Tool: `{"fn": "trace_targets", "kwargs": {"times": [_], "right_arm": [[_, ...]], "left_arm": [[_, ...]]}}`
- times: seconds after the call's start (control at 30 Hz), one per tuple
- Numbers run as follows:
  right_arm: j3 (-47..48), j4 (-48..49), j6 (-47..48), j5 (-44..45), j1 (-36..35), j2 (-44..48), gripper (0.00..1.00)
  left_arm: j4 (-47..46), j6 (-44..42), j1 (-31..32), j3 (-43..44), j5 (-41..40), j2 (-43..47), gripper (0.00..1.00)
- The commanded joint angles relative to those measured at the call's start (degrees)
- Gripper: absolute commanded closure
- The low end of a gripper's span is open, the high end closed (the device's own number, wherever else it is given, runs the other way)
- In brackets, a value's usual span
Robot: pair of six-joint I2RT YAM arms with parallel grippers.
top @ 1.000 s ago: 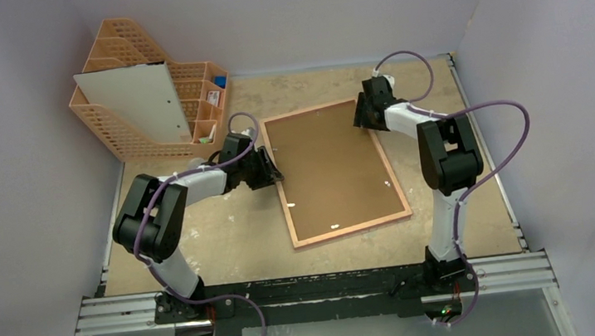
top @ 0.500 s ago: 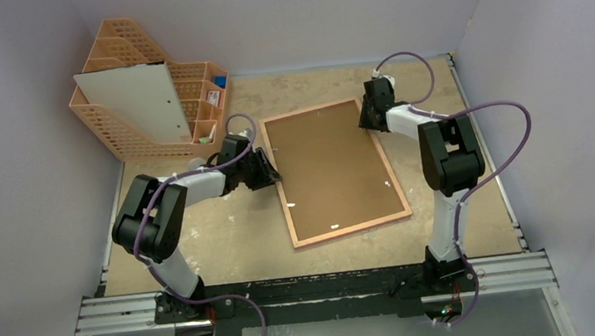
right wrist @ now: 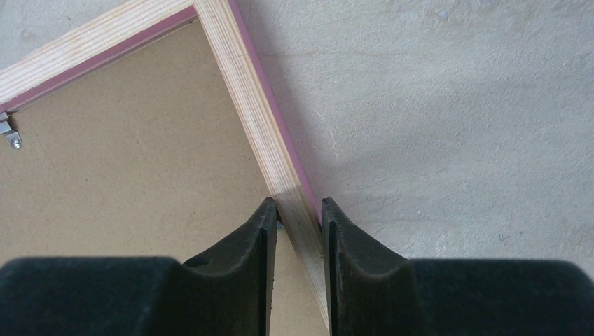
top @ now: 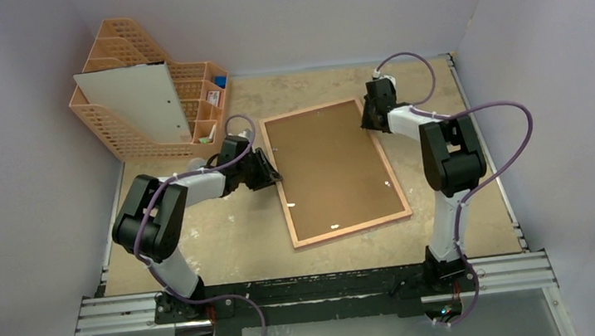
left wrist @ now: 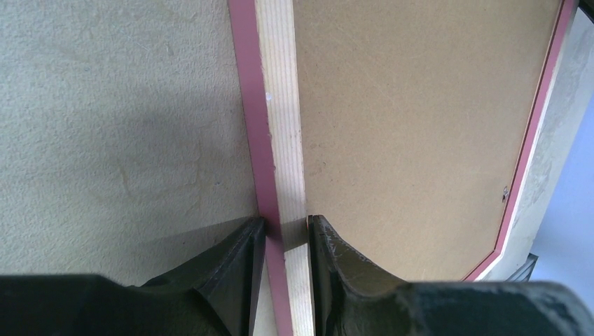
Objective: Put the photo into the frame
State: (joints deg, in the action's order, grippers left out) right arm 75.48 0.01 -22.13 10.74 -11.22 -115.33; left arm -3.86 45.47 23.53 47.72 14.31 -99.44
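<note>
The frame (top: pixel 352 228) lies back up on the worktop (top: pixel 234 233), with a brown board (top: pixel 332 168) filling it. The left hand (top: pixel 274 175) is clenched on the frame's left rail, one finger on each side. The right hand (top: pixel 366 119) grasps the right rail just short of the far corner. Left of the frame, a white sheet (top: pixel 137 101) leans in the rack (top: pixel 120 136); whether it is the photo cannot be told. The frame's front is hidden.

frame (left wrist: pixel 280 105): pale bare wood, visible grain, matt pink edge; backing board (left wrist: pixel 406 126): matt brown fibreboard; bench (right wrist: pixel 434 105): rough, mottled beige; file rack (top: pixel 119 128): orange plastic mesh.
</note>
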Motion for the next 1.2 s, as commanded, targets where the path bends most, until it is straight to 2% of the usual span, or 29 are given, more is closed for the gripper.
{"fn": "trace_targets", "kwargs": {"times": [0.0,0.27,0.4,0.63,0.77,0.93,1.1,1.17], "right_arm": [[-1.4,-4.7,-3.7,-0.8,-1.3,3.7,0.71],[-4.4,-5.1,-6.4,5.2,-1.0,12.9,0.43],[-7.7,-6.5,-6.5,5.8,-0.9,16.6,0.39],[-18.3,-6.5,-8.5,7.2,-0.8,22.9,0.24],[-22.6,-6.4,-10.3,5.3,-0.6,24.7,0.22],[-26.9,-4.8,-11.0,-1.4,-0.4,25.9,0.23],[-29.5,-3.0,-11.0,-8.2,-0.4,26.3,0.29],[-29.7,-1.8,-10.1,-8.4,-0.4,26.7,0.31]], "left_arm": [[6.7,-1.0,0.1,-2.6,-2.6,-1.8,0.68],[7.5,-1.4,0.0,-1.4,-3.1,-0.1,0.63],[7.8,-1.6,0.0,-1.1,-2.5,1.2,0.58],[8.0,-2.0,0.0,-1.1,-1.4,1.5,0.54],[7.5,-1.7,0.0,-0.5,0.4,0.5,0.54],[6.1,-1.0,0.0,0.2,2.1,-0.6,0.54],[5.5,-0.4,0.0,1.9,3.5,-2.2,0.54],[5.8,-0.5,0.0,3.2,4.2,-2.8,0.54]]}}
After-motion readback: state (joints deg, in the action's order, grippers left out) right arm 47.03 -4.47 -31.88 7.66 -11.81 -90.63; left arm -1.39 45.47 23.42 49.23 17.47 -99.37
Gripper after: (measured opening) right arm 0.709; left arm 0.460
